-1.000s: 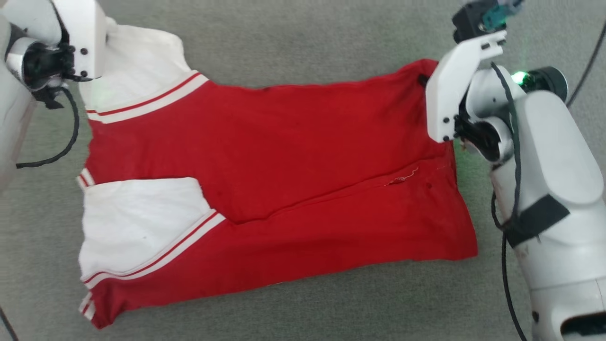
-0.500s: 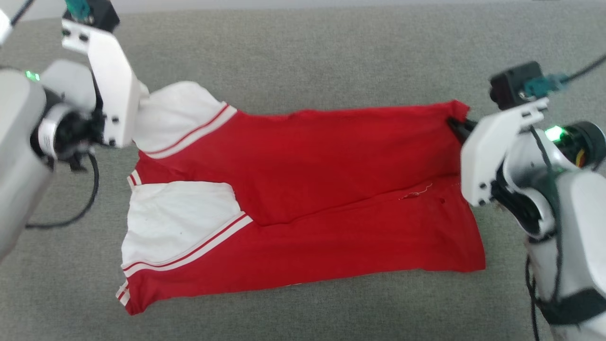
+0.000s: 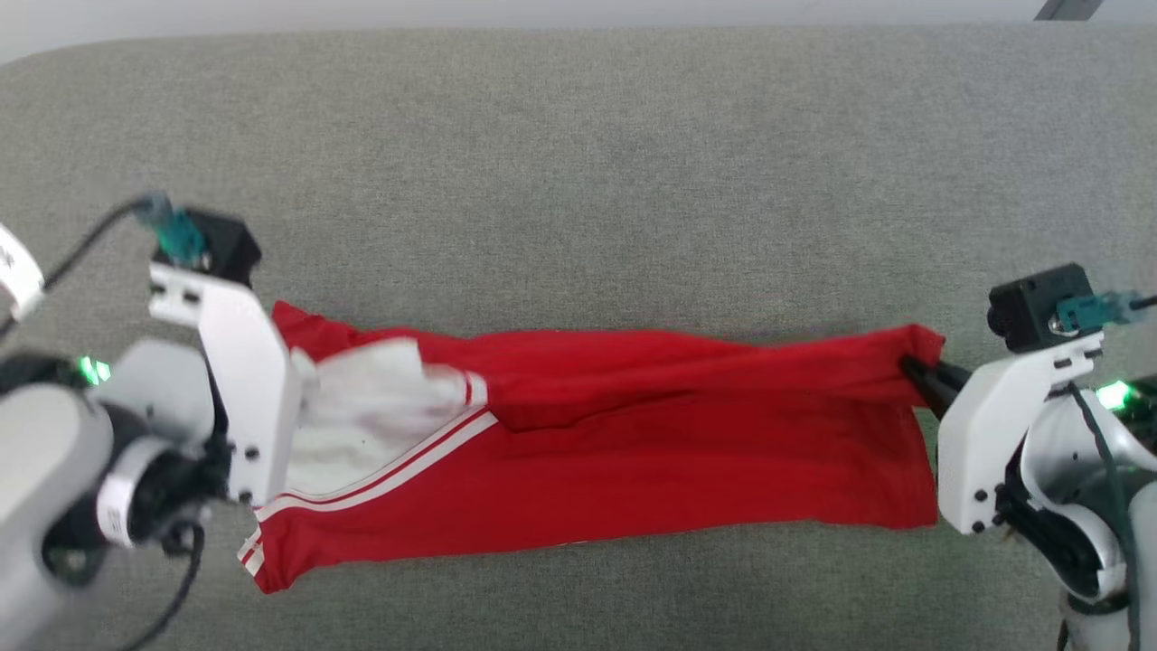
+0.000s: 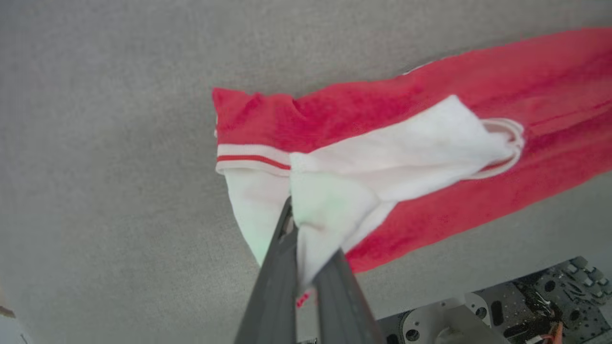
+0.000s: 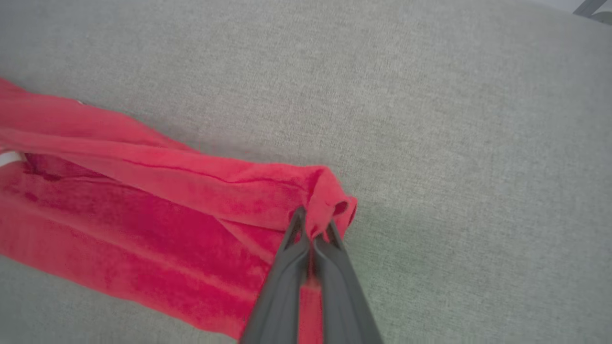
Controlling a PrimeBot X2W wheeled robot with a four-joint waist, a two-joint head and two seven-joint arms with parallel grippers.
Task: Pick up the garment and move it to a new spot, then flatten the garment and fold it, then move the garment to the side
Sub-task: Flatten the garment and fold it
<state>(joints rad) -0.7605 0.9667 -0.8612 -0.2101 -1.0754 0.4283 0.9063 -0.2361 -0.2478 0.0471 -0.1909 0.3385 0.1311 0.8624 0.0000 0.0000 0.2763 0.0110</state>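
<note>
From the head, one garment [image 3: 633,452] lies stretched across the grey fabric surface [image 3: 578,163]. At the left wrist, the left claw [image 4: 306,234] pinches one of its white sleeves [image 4: 406,148]. At the right wrist, the right claw [image 5: 313,229] is clamped on one red corner [image 5: 330,191].

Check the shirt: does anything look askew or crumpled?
Yes. One white sleeve of the red T-shirt lies bunched and twisted over the body, not flat, where the fingers of the left gripper pinch it. The upper red layer is wrinkled too.
</note>
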